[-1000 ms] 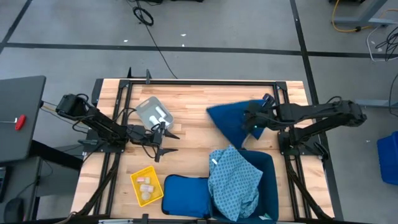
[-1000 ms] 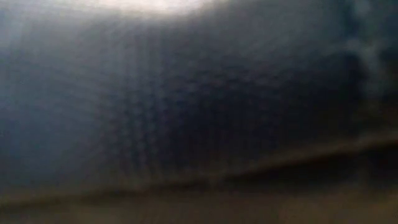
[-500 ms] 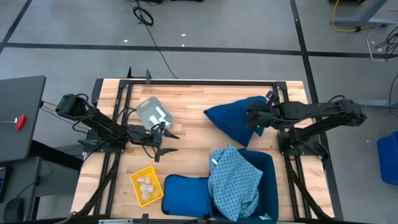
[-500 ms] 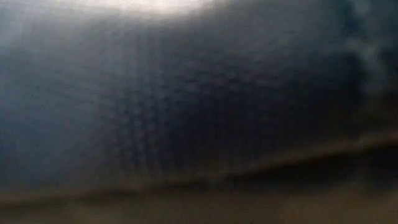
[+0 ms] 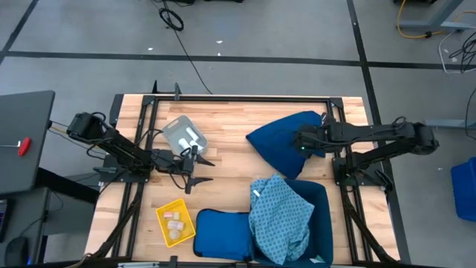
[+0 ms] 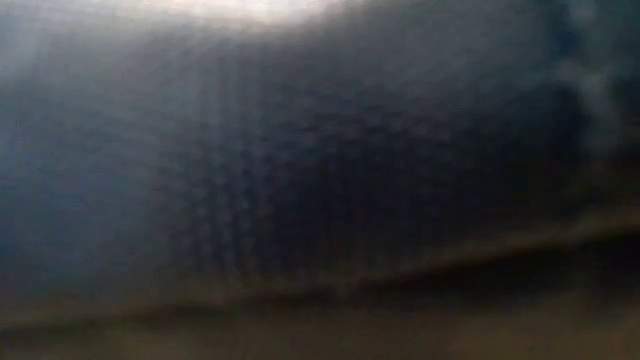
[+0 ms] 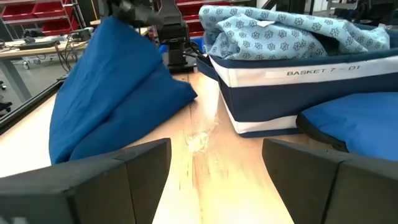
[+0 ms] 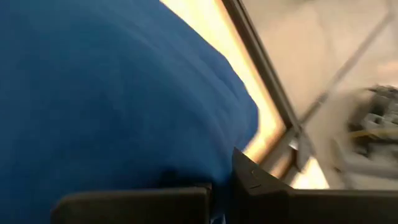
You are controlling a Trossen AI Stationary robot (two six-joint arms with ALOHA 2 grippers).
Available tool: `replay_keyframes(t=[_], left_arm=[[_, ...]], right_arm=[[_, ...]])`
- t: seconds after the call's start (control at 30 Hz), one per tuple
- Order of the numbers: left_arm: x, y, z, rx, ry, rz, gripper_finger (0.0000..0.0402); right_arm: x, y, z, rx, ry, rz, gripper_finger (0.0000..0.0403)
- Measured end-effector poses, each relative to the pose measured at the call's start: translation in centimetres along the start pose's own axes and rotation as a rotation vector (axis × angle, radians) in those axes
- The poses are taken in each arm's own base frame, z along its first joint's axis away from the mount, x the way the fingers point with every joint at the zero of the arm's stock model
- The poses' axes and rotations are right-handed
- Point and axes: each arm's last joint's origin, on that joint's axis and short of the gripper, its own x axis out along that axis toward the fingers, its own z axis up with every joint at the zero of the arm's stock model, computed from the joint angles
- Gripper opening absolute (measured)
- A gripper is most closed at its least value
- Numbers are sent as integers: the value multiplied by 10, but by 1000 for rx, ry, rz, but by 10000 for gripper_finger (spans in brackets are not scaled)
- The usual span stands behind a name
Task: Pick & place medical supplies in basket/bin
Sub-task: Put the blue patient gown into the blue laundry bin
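My right gripper pinches dark blue cloth above table; patterned cloth fills blue bin nearby. Left gripper wide, empty.

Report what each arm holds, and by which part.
The right gripper pinches the dark blue cloth at its right edge, lifting it. The left gripper holds nothing.

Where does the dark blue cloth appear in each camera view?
High view: dark blue cloth right of centre, held by the right end effector.
Low view: cannot tell, all blur.
Left wrist view: left side.
Right wrist view: fills the left part.
Shared landmark: the large bin.
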Motion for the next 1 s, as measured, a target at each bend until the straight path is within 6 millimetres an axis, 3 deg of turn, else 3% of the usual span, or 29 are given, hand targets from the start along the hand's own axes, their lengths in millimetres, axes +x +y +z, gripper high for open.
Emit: replay_keyframes(t=[0.2,0.33,0.5,0.77,1.0], left_arm=[[0,0,1,-2,-10,1,256],[0,0,1,-2,-10,1,256],[0,0,1,-2,-10,1,256],[0,0,1,-1,-9,1,256],[0,0,1,-1,-7,0,256]], right_arm=[[26,-10,-16,-27,123,-124,9],[28,-11,-15,5,126,-108,25],[15,-8,-1,7,55,-8,106],[-23,-11,23,-26,-53,196,236],[-34,-5,24,-60,-19,421,270]])
